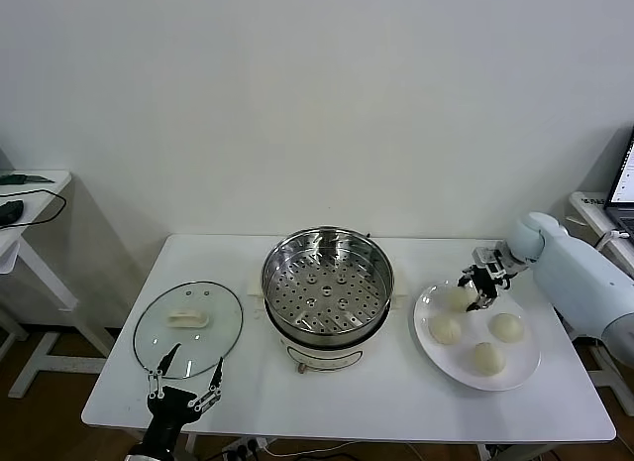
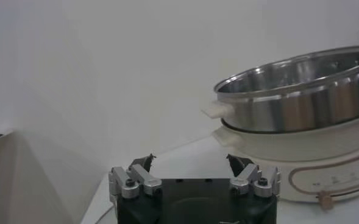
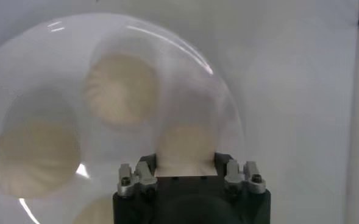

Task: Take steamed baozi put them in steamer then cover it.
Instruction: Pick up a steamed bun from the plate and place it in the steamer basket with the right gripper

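Four cream-white baozi lie on a white plate (image 1: 525, 367) at the right. My right gripper (image 1: 474, 294) is down over the far-left baozi (image 1: 456, 300), its fingers closed against the bun's sides, and the bun still rests on the plate. The right wrist view shows this bun (image 3: 186, 146) filling my right gripper (image 3: 185, 161), with two other buns (image 3: 121, 88) (image 3: 33, 155) beyond. The steamer (image 1: 327, 273) stands open at the table's middle with its perforated insert bare. My left gripper (image 1: 185, 377) is open and empty at the front left, near the glass lid.
A clear glass lid (image 1: 188, 327) with a cream handle lies flat at the table's left, just beyond the left gripper. The remaining buns (image 1: 445, 329) (image 1: 507, 327) (image 1: 487, 358) sit close together on the plate. A side table stands at far left.
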